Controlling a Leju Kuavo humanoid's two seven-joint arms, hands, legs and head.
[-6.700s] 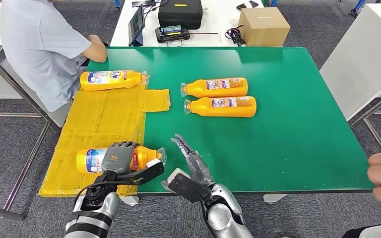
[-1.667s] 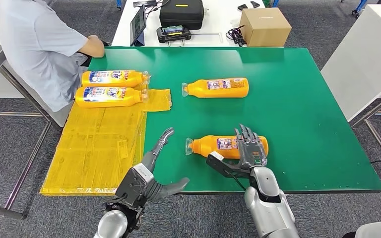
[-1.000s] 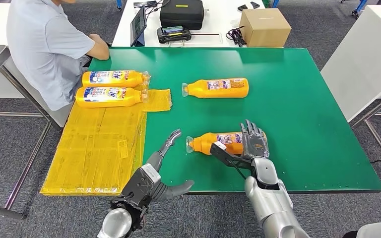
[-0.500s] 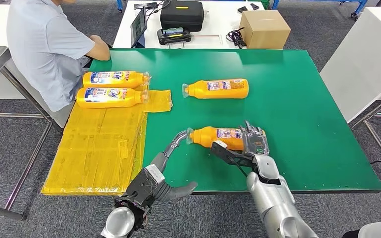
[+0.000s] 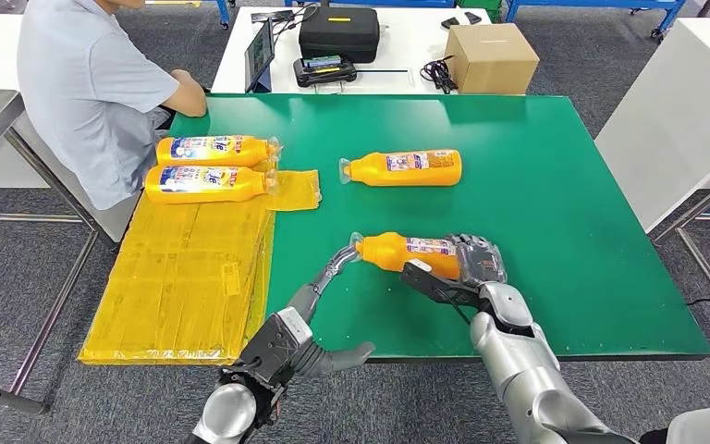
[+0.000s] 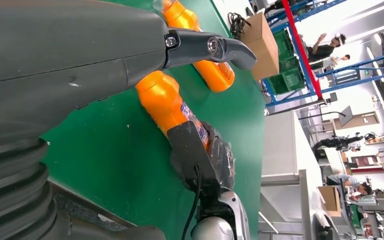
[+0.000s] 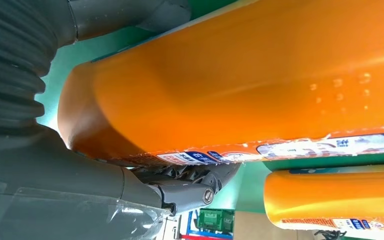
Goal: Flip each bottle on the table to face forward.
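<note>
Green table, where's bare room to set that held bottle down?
Bare green table lies right of the right hand and its bottle, and between that and the far bottle. The yellow sheet's far end is crowded by two bottles.

Held orange bottle: base end hidden under right hand. Label text too small to read. Seated person: head cut off by edge.

You see two polished silver forearms ending in dark grey parts. The left robot hand has slim metallic-grey fingers and a thick grey thumb behind a ribbed cover. The right robot hand looks wrapped in clear film, though that is hard to confirm; a black cable runs down its wrist bracket.
</note>
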